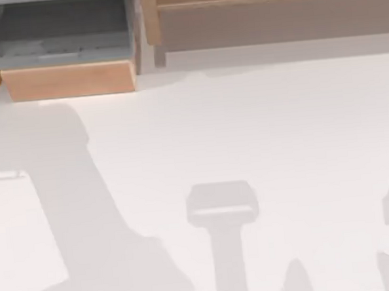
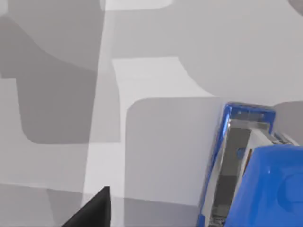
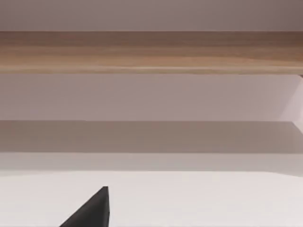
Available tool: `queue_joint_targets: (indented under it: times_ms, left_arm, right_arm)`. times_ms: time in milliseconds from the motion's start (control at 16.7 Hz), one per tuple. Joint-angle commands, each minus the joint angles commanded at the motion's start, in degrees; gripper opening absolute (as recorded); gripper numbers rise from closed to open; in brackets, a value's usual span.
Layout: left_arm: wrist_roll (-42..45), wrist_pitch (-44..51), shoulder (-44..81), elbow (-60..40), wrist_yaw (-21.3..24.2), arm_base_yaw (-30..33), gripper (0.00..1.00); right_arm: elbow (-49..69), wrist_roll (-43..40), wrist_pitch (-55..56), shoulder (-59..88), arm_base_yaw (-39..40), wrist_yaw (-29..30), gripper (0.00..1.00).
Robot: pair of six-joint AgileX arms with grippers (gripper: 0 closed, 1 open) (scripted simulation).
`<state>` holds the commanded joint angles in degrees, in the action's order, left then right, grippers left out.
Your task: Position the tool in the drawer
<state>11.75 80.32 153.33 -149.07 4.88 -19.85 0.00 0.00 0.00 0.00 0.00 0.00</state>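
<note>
Count: one small bright blue stapler with a dark grey metal underside (image 2: 246, 165), one grey-walled drawer with a light tan wooden front panel (image 1: 69, 80), one long brown wooden shelf (image 1: 270, 2).
Drawer: pulled open at the far left of the white table (image 1: 247, 127); shelf to its right.
Stapler: close under my left wrist camera, over the table; long axis runs away from the camera, metal underside showing.
My left pincer: whether it grips the stapler, I cannot tell.
My right pincer: facing the shelf; its spread, I cannot tell.
</note>
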Motion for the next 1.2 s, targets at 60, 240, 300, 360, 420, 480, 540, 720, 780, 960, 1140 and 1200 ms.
queue_joint_targets:
  times_ms: [60,240,300,360,420,480,540,720,780,960,1140,1200]
  left_arm:
    - [-1.75,-2.68,-2.06,3.31,0.86,-0.21,1.0]
    - [-8.03,-12.72,-9.34,14.45,3.89,-0.9,1.0]
    - [-10.4,-16.63,-12.0,18.4,5.0,-1.21,1.0]
    - [-12.86,-20.74,-14.71,22.43,6.15,-1.55,1.0]
    - [-15.49,-25.18,-17.51,26.56,7.34,-2.01,1.0]
    - [-18.17,-29.71,-20.32,30.71,8.54,-2.5,1.0]
    - [-21.02,-34.6,-23.09,34.93,9.78,-3.13,1.0]
    - [-29.99,-50.09,-31.11,47.53,13.52,-5.42,1.0]
    - [-33.13,-55.56,-33.57,51.68,14.76,-6.36,1.0]
    - [-42.84,-72.54,-40.17,63.82,18.45,-9.58,1.0]
    - [-52.71,-89.8,-45.48,75.36,22.05,-13.05,1.0]
    - [-55.97,-95.49,-46.87,78.97,23.21,-14.21,1.0]
  right_arm:
    - [0.0,0.0,0.0,0.0,0.0,0.0,1.0]
    - [0.0,0.0,0.0,0.0,0.0,0.0,1.0]
    - [0.0,0.0,0.0,0.0,0.0,0.0,1.0]
    - [0.0,0.0,0.0,0.0,0.0,0.0,1.0]
    - [0.0,0.0,0.0,0.0,0.0,0.0,1.0]
    - [0.0,0.0,0.0,0.0,0.0,0.0,1.0]
    - [0.0,0.0,0.0,0.0,0.0,0.0,1.0]
    - [0.0,0.0,0.0,0.0,0.0,0.0,1.0]
    - [0.0,0.0,0.0,0.0,0.0,0.0,1.0]
    - [0.0,0.0,0.0,0.0,0.0,0.0,1.0]
    - [0.0,0.0,0.0,0.0,0.0,0.0,1.0]
    - [0.0,0.0,0.0,0.0,0.0,0.0,1.0]
